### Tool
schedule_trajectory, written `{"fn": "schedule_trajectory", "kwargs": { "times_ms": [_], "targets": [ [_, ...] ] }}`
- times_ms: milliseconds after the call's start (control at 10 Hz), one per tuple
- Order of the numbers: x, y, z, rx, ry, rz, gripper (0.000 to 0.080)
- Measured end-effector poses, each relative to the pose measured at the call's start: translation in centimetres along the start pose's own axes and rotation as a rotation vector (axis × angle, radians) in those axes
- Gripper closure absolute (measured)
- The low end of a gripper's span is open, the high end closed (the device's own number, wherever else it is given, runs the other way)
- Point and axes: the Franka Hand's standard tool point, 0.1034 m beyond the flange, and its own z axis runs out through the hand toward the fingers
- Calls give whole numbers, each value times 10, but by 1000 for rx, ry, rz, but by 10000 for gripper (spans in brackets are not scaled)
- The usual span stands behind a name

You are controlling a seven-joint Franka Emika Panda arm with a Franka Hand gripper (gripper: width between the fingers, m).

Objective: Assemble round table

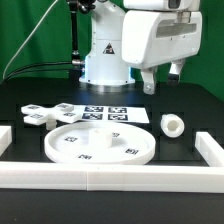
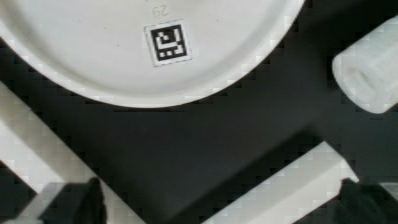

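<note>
The large round rimmed disc (image 1: 98, 144) lies flat on the black table near the front; in the wrist view (image 2: 151, 45) it shows with a square tag on it. The short cylinder leg (image 1: 173, 125) lies on its side to the disc's right in the exterior view, and its end shows in the wrist view (image 2: 370, 78). The flat cross-shaped piece (image 1: 39, 113) lies at the exterior view's left. My gripper (image 1: 160, 78) hangs above the table at the upper right, above the leg. Its fingers are spread apart with nothing between them (image 2: 217, 205).
The marker board (image 1: 105, 114) lies behind the disc. Long white border bars run along the front (image 1: 110, 178), the left (image 1: 4, 138) and the right (image 1: 208, 150) of the table. The robot's white base (image 1: 104, 60) stands at the back before a green curtain.
</note>
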Motion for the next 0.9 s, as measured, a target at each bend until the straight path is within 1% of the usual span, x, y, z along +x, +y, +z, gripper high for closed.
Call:
{"fn": "schedule_trajectory", "kwargs": {
  "times_ms": [500,600,700,800,900],
  "targets": [
    [0,0,0,0,0,0,150],
    [-4,3,2,1,-2,-29,150],
    [-20,14,10,1,-8,-59,150],
    [-33,23,21,-9,-3,-74,150],
    [-47,27,36,-7,-3,-97,150]
  ]
}}
